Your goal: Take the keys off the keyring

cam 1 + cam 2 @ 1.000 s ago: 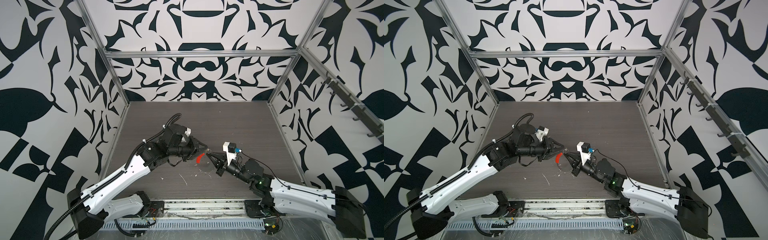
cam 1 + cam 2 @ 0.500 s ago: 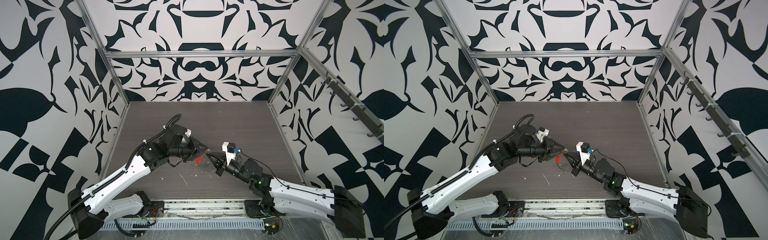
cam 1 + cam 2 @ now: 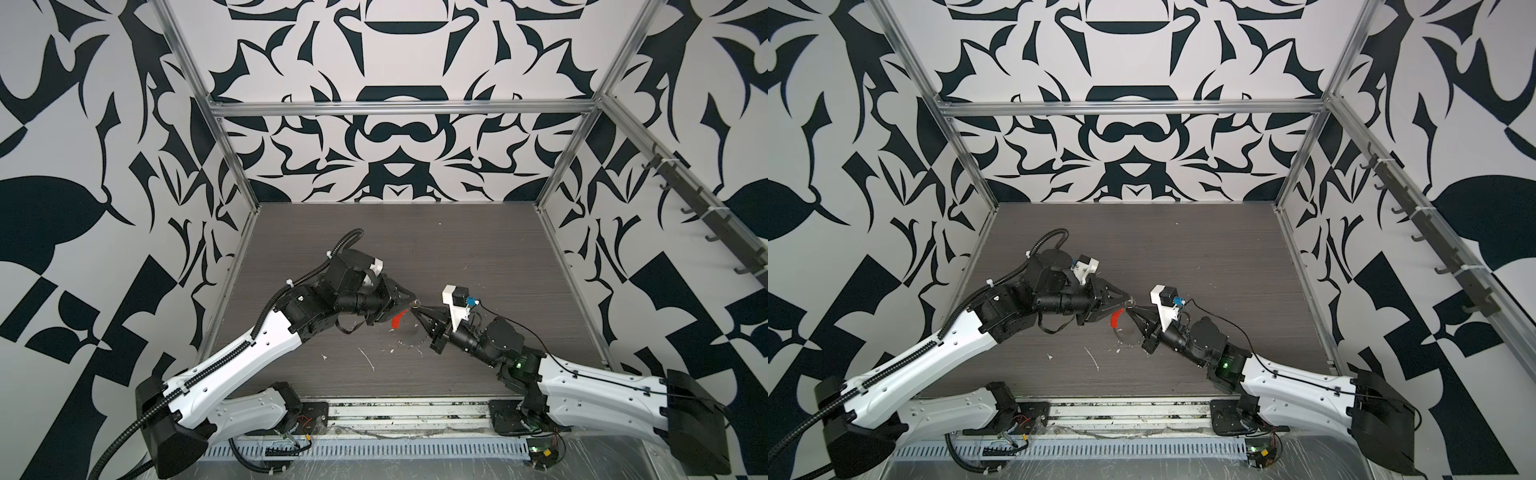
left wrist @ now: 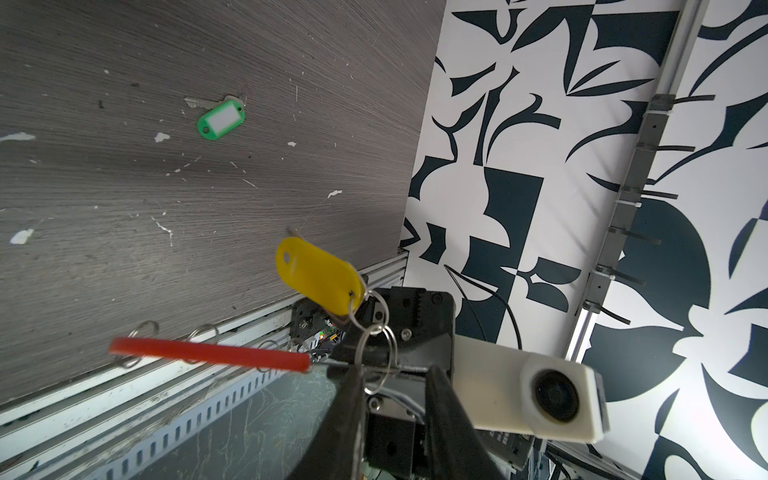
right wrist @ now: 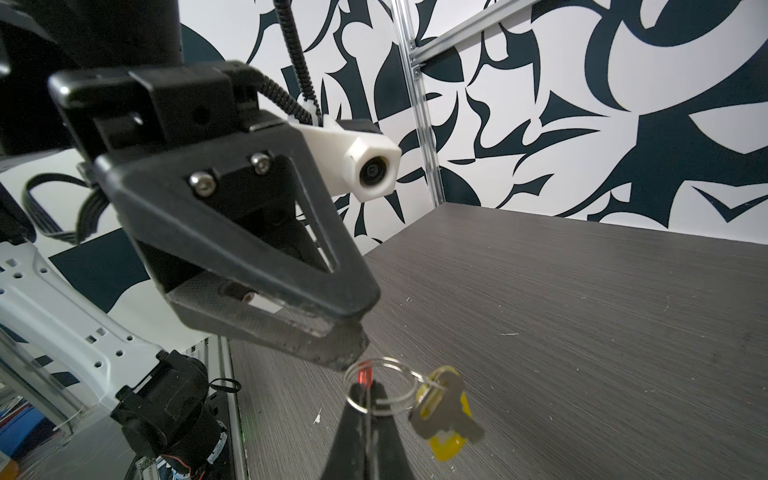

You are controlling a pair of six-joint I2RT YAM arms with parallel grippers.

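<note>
The keyring hangs in the air between my two grippers, and its red sleeve [image 3: 397, 321] [image 3: 1116, 318] [image 4: 208, 351] shows in all four views. My right gripper [image 5: 368, 388] [image 3: 417, 311] is shut on the keyring's thin wire just past the sleeve's end. A small silvery split ring [image 5: 384, 359] [image 4: 388, 336] hangs on that wire. It carries the key [image 5: 446, 415] with the yellow tag [image 4: 318, 276]. My left gripper [image 4: 395, 374] [image 3: 409, 304] has its jaws apart, with one fingertip [image 4: 353, 382] against the split ring. The green-tagged key [image 4: 221, 120] lies loose on the table.
White paint flecks [image 3: 368, 357] are scattered over the dark wood tabletop [image 3: 415, 249]. An aluminium rail [image 3: 407, 415] runs along the table's front edge. A bar with hooks [image 3: 706, 216] is fixed to the right wall. Patterned walls close off three sides.
</note>
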